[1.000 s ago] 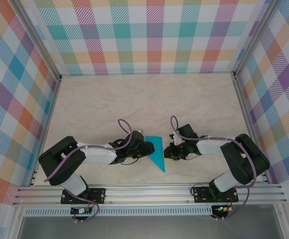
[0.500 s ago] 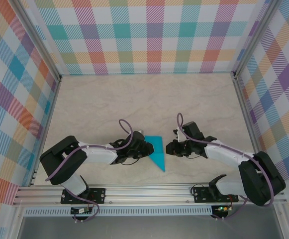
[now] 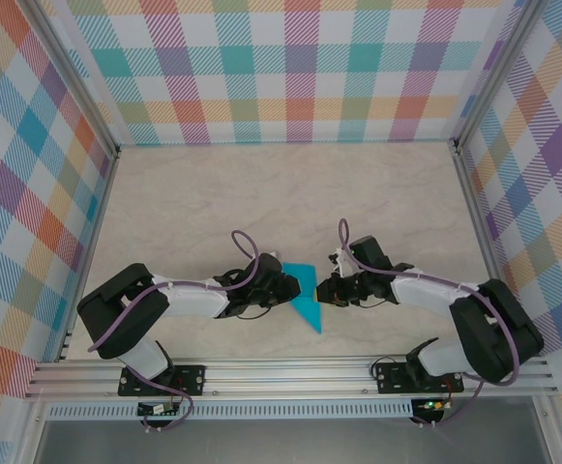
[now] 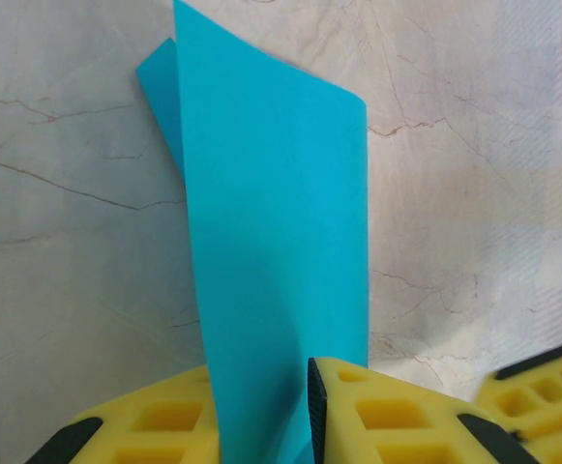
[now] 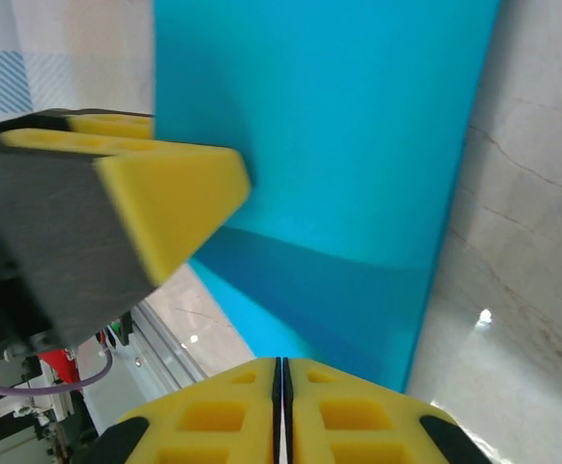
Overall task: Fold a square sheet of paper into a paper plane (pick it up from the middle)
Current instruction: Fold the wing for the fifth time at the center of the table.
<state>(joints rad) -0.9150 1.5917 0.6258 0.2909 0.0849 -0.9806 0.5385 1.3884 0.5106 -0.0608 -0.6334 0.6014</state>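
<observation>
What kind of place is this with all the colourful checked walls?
Probably a robot test booth: rainbow-checked wall panels in silver metal framing box in a marble-look tabletop, and two black-and-white robot arms are bolted at its edge.

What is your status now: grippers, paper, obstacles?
Left gripper partly open around folded teal paper. Right gripper shut, close beside it. No obstruction seen.

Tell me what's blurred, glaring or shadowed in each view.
Top view: evenly lit, sharp, soft shadows on the table. Left wrist view: paper crisp, pads of the left claw slightly soft, right edge washed out. Right wrist view: the left claw's near finger blurred, a small glare spot on the table, a darker band across the paper.
</observation>
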